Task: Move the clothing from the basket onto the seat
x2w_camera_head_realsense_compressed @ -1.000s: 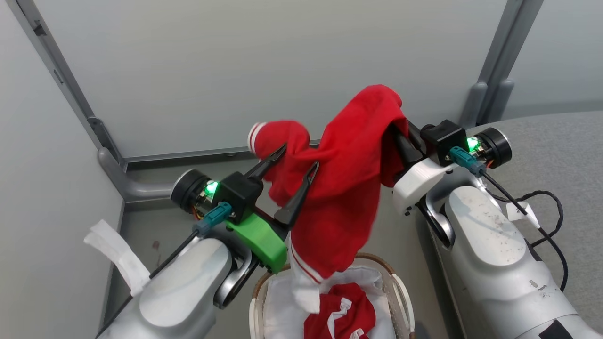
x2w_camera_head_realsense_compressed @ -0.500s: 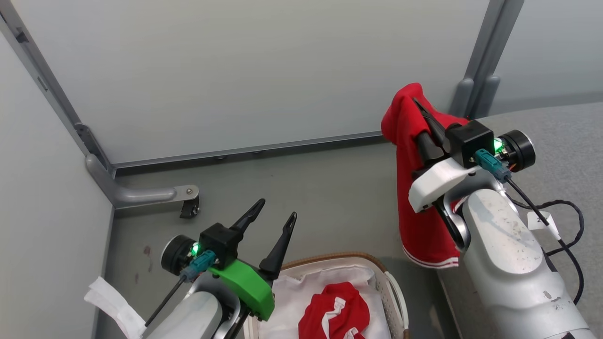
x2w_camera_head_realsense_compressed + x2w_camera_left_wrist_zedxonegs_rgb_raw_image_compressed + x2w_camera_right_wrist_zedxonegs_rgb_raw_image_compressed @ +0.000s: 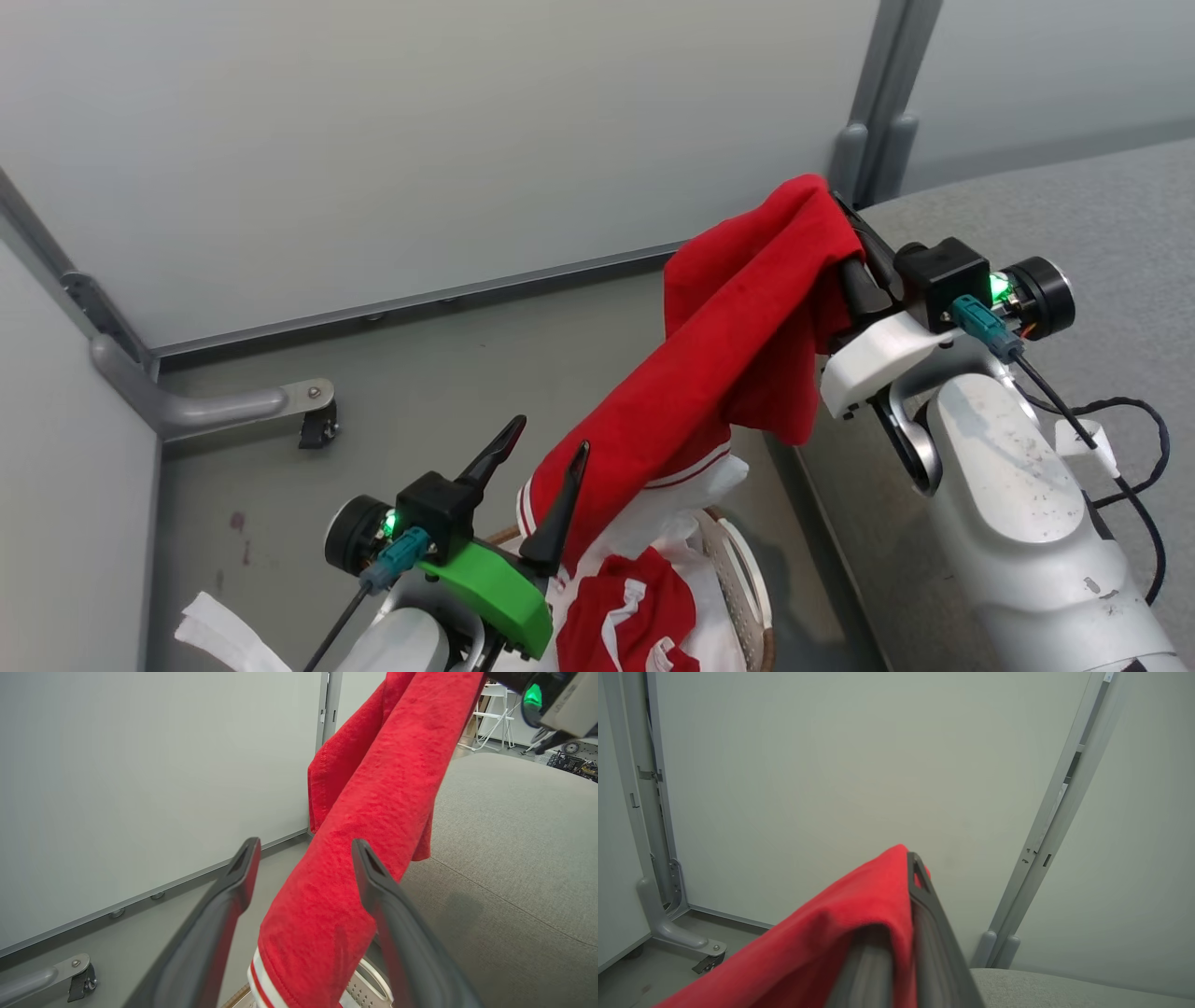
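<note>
The right tool (image 3: 842,207) is clamped on the top of one red garment (image 3: 747,308) near the left edge of the grey seat (image 3: 1074,215). The cloth slopes down from it to a white-striped hem above the basket (image 3: 742,583) on the floor. The left tool (image 3: 549,437) has its fingers apart at the basket's rim with the hanging cloth passing beyond their tips, and the second red garment (image 3: 635,611) lies crumpled in the basket on the white liner (image 3: 695,490).
</note>
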Controlling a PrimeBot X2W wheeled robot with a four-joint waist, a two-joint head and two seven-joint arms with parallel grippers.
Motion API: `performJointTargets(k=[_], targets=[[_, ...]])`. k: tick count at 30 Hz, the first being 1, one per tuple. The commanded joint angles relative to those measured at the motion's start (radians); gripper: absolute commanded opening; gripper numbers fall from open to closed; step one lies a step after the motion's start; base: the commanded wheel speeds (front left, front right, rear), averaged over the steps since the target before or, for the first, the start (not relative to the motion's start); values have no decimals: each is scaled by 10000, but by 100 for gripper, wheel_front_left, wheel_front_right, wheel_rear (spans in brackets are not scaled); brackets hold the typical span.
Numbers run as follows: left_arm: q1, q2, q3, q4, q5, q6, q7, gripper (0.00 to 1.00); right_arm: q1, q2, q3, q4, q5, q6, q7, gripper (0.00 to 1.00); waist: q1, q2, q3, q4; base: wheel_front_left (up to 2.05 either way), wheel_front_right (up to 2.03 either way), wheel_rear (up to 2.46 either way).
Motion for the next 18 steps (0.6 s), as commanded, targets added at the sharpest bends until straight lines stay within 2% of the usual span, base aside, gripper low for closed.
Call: performJointTargets(k=[1,10,18], targets=[[202,-74,129,-45,112,-61,-5,100,-141,-116,-64,-62,-80,-14,-21,0,0,0,216,-669,0,0,0],[169,-410,530,-291,691,-142,-5,100,-346,-635,-698,-175,-203,-14,-21,0,0,0,695,-2083,0,0,0],[-49,-440,408,-418,881,-169,-5,100,-277,-837,-1544,-420,-314,-14,-21,0,0,0,1086,-2715,0,0,0]])
